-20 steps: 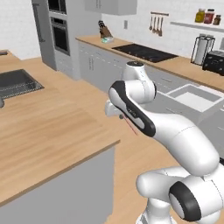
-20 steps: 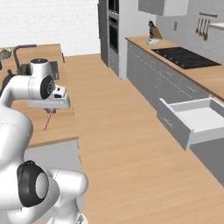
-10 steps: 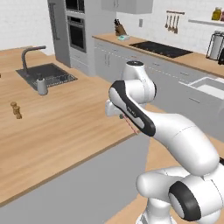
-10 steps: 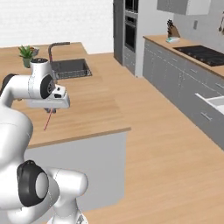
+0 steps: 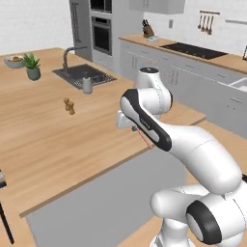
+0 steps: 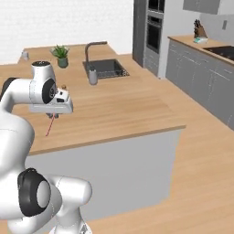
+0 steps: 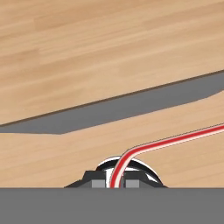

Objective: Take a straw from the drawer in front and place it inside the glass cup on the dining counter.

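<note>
While the claw [image 7: 114, 181] pinches the straw [image 7: 175, 140] tight between its fingertips, the straw hangs just off the dining counter's [image 5: 43, 140] near edge. My call: carry it level toward the glass cup [image 5: 87, 85] beyond the plant, then lower it vertically.

Count on the desk [image 5: 58, 140]: one straw [image 7: 175, 140], one potted plant [image 5: 33, 66], one fruit bowl [image 5: 14, 60], one inset sink [image 5: 84, 75] with one faucet [image 5: 67, 54]. One soap dispenser beside the sink, one small brown shaker [image 5: 70, 106]. Back wall: one knife block [image 5: 148, 32], one cooktop [image 5: 193, 49], four hanging utensils [image 5: 206, 21].
</note>
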Robot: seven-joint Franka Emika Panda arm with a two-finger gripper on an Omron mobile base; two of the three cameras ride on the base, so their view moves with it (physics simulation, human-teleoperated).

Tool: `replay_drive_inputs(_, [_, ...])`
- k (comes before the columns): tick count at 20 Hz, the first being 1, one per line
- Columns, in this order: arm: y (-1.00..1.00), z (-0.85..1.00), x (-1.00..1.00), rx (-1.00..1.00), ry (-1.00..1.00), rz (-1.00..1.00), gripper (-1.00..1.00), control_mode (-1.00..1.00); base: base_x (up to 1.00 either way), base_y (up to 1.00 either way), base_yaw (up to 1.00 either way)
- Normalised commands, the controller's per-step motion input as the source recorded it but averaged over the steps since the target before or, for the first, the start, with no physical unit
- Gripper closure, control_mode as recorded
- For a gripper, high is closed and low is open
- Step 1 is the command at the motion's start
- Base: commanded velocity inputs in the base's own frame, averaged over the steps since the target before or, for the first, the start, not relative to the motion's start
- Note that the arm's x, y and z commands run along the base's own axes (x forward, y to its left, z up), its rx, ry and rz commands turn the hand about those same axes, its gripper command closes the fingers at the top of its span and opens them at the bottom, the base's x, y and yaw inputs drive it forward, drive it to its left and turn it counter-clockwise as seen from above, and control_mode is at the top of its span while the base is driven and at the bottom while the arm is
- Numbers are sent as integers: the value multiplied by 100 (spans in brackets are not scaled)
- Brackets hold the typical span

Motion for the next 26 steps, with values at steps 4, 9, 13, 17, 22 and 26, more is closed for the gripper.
replay_drive_inputs(4, [0, 0, 0, 0, 0, 0, 100, 100, -19, 100, 1])
replay_drive_inputs(9, [0, 0, 0, 0, 0, 0, 100, 100, -15, 100, 1])
replay_drive_inputs(13, [0, 0, 0, 0, 0, 0, 100, 100, -4, 100, 0])
replay_drive_inputs(17, [0, 0, 0, 0, 0, 0, 100, 100, 0, 100, 0])
replay_drive_inputs(22, [0, 0, 0, 0, 0, 0, 100, 100, 0, 100, 0])
replay_drive_inputs(26, [0, 0, 0, 0, 0, 0, 100, 100, 4, 100, 0])
